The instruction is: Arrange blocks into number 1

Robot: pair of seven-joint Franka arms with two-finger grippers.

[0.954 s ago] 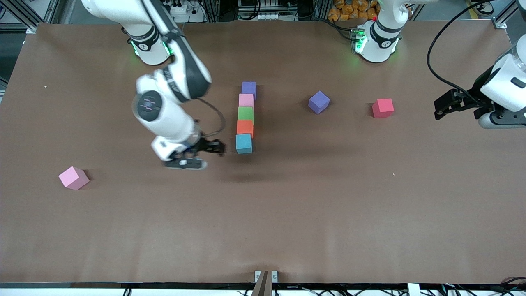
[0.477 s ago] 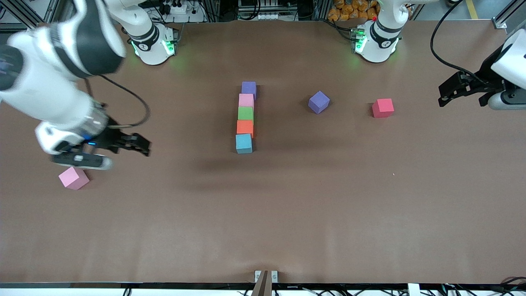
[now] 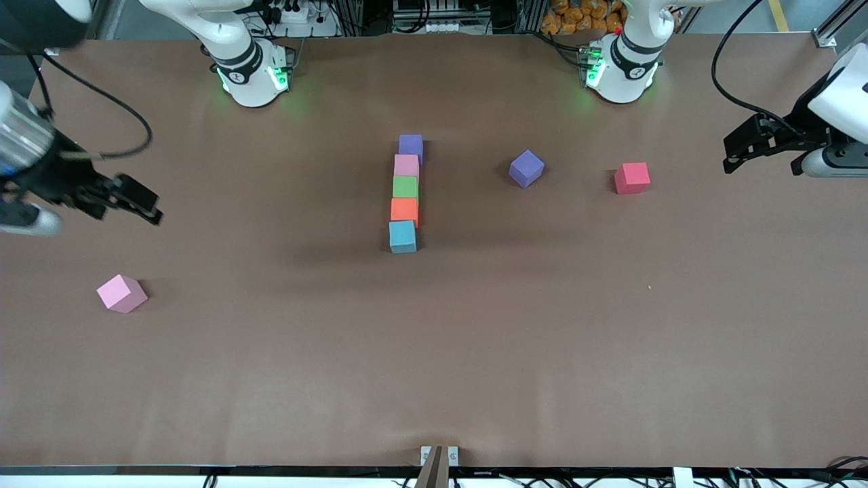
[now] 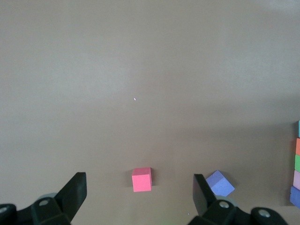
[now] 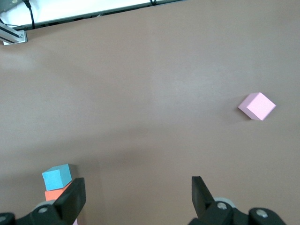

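Note:
Five blocks stand in a straight touching column mid-table: purple [image 3: 410, 145] farthest from the front camera, then pink [image 3: 406, 165], green [image 3: 405, 186], orange [image 3: 404, 210] and light blue [image 3: 402, 236] nearest. My right gripper [image 3: 144, 202] hangs open and empty over bare table near the right arm's end. The right wrist view shows the light blue block [image 5: 57, 176] beside one finger [image 5: 72, 197]. My left gripper [image 3: 734, 154] is open and empty over the left arm's end of the table. Its fingers [image 4: 75, 190] frame a red cube [image 4: 141, 179] lying far below.
A loose purple cube [image 3: 526, 168] and the red cube [image 3: 631, 177] lie between the column and the left arm's end. A loose pink cube [image 3: 121, 293] lies near the right arm's end, nearer the front camera. Bare brown table [image 3: 434, 352] surrounds them.
My right arm has swung away from the light blue block toward its own end of the table, still open. My left gripper has stayed almost in place. No block has moved.

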